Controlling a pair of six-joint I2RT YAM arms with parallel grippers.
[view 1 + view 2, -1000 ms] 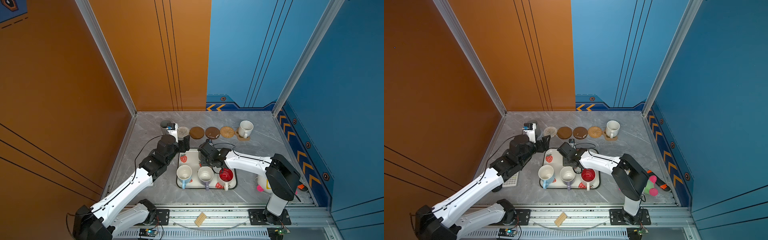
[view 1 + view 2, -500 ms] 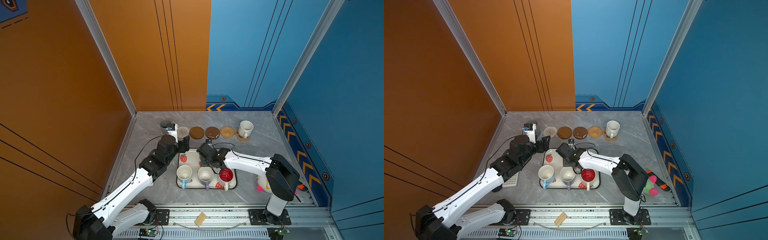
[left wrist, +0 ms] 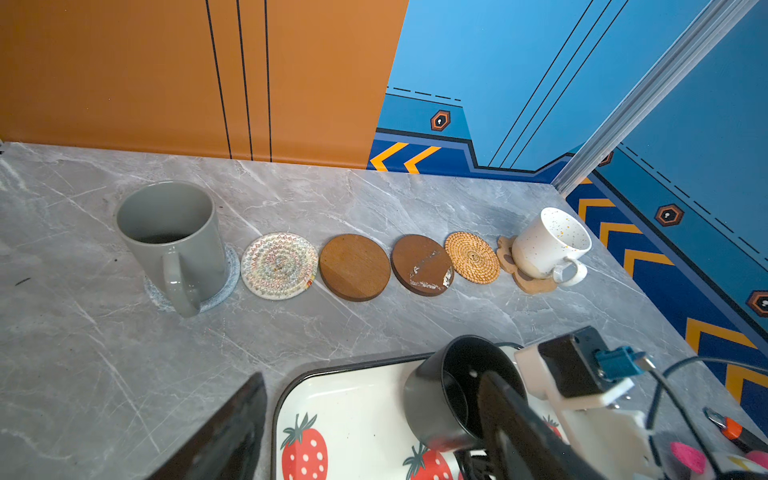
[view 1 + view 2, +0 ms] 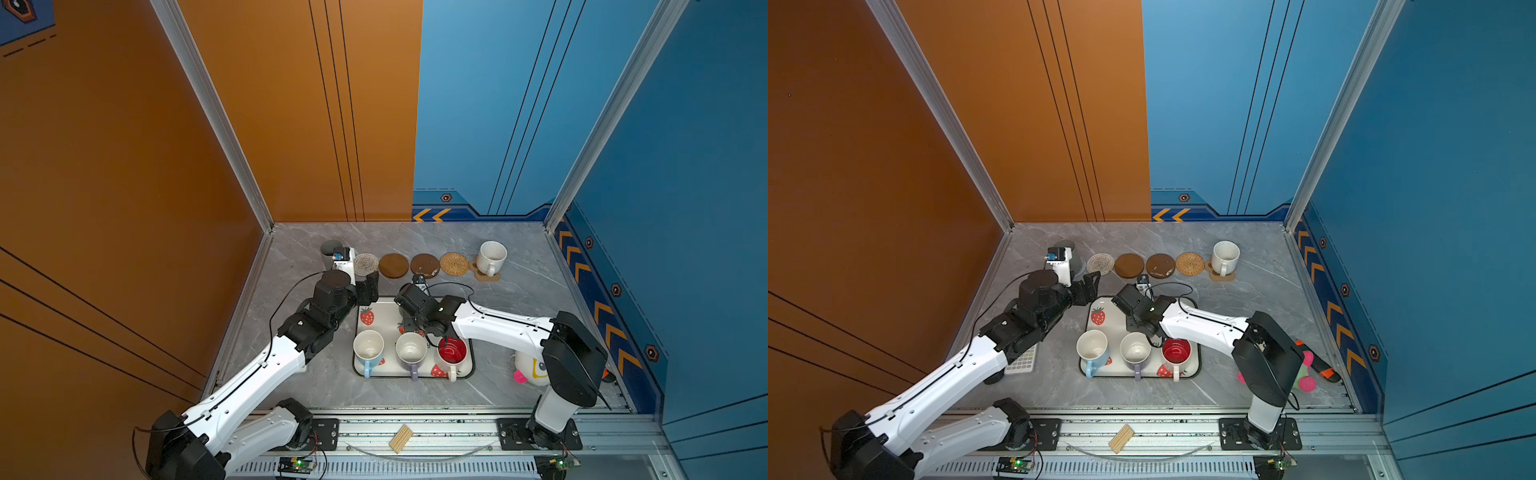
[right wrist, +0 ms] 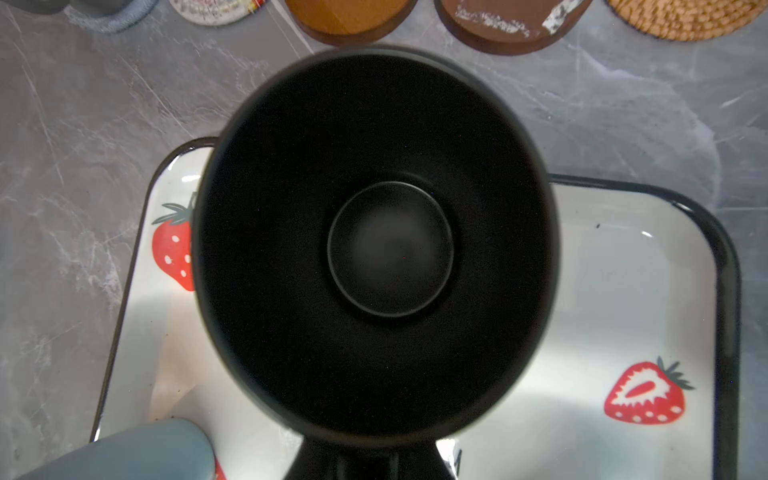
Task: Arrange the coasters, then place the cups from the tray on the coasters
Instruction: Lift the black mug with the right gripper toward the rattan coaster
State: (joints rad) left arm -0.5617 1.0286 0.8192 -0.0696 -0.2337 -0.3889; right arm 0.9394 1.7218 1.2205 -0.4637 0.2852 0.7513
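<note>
- My right gripper point(image 5: 365, 459) is closed narrow on the black mug point(image 5: 374, 249). The mug's mouth fills the right wrist view.
- In the left wrist view the black mug sits tipped off upright at the back edge of the tray point(image 3: 353, 399). I cannot tell whether its base touches the tray.
- My left gripper point(image 3: 372, 376) stands wide with nothing between its fingers, just off the tray's back left corner in both top views.
- The grey mug point(image 3: 174, 241) stands upright on the grey coaster point(image 3: 230, 270), at the left end of the row.
- Next along, all bare: the cream woven coaster point(image 3: 279, 266), a lighter wooden disc point(image 3: 354, 267), a darker scuffed wooden disc point(image 3: 422, 264) and the rattan coaster point(image 3: 472, 257).
- The speckled white mug point(image 3: 544, 245) stands on the paw-print coaster point(image 3: 532, 284) at the right end.
- On the tray's near side I see the blue-sided cup point(image 4: 368, 345), the lilac-sided cup point(image 4: 411, 348) and the red-lined cup point(image 4: 453, 351), side by side.
</note>
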